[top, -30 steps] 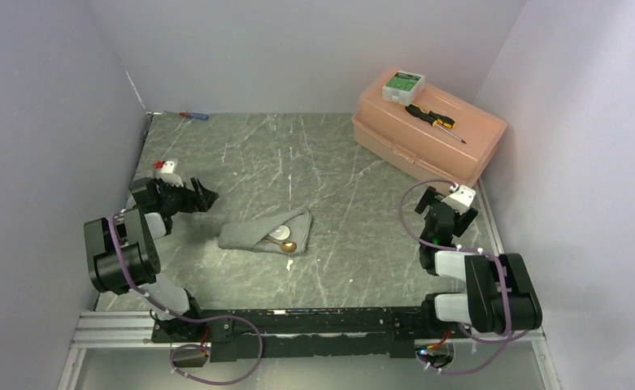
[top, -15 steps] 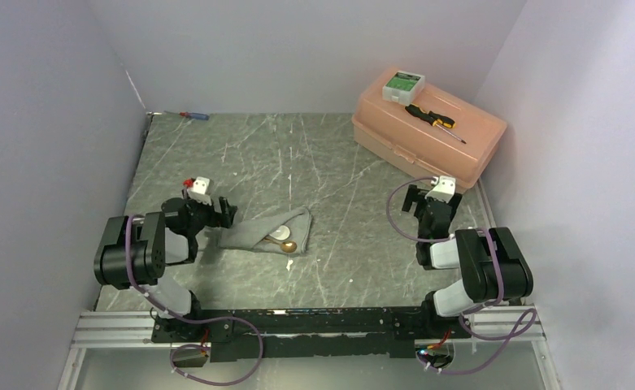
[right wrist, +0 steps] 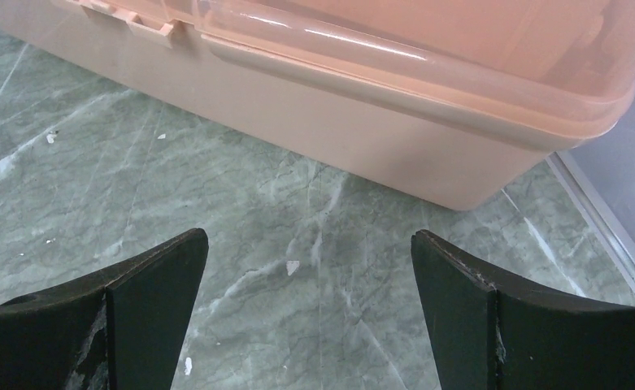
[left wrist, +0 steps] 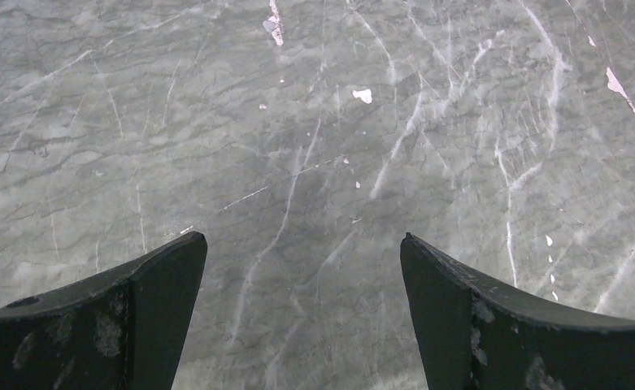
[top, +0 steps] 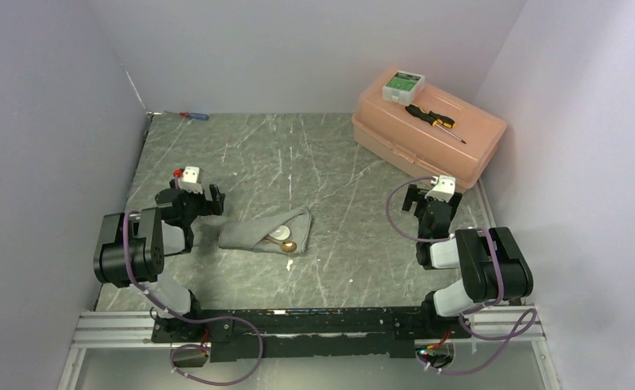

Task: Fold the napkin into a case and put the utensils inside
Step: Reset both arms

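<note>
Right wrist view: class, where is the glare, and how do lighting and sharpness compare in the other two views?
Right wrist view: white glare streaks along the top of the pink box. Left wrist view: even light, table veining sharp, no glare. Top external view: diffuse light, no hard shadow around the napkin.

Folded grey napkin [top: 253, 232], white spoon [top: 278, 233] and gold spoon [top: 288, 246] showing at its right edge

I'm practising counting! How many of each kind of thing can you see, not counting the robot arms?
Spoons: 2
Screwdrivers: 2
Boxes: 2
Napkin: 1
Total: 7
</note>
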You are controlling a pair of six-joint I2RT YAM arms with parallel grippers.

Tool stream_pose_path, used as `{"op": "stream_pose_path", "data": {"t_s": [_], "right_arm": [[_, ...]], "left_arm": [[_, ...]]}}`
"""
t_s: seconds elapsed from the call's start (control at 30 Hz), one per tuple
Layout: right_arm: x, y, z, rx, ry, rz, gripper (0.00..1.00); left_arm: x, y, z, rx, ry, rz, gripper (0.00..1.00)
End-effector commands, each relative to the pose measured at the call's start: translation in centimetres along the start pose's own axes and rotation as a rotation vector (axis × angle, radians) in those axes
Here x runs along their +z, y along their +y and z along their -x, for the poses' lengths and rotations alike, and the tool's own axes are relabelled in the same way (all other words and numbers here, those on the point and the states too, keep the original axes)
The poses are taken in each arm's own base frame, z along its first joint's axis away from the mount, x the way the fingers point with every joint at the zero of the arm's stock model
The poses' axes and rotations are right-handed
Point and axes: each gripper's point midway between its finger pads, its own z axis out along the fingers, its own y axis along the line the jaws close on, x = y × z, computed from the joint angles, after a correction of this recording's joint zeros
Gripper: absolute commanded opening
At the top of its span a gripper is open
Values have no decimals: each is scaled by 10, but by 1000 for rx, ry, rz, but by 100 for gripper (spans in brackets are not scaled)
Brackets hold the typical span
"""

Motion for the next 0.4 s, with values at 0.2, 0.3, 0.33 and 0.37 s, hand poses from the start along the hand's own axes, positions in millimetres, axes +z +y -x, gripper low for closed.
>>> {"op": "stream_pose_path", "data": {"t_s": [0.2, 0.3, 0.33, 0.37], "right_arm": [[8, 6, 23, 18, -67, 24, 100], [10, 7, 23, 22, -61, 34, 100], [9, 6, 23, 20, -65, 33, 100], [8, 4, 23, 20, -72, 26, 100]], "left_arm": [[2, 3, 10, 13, -33, 15, 94], [2, 3, 10, 12, -35, 16, 94], [2, 3, 10, 13, -34, 15, 94], [2, 3, 10, 13, -33, 15, 94]]}}
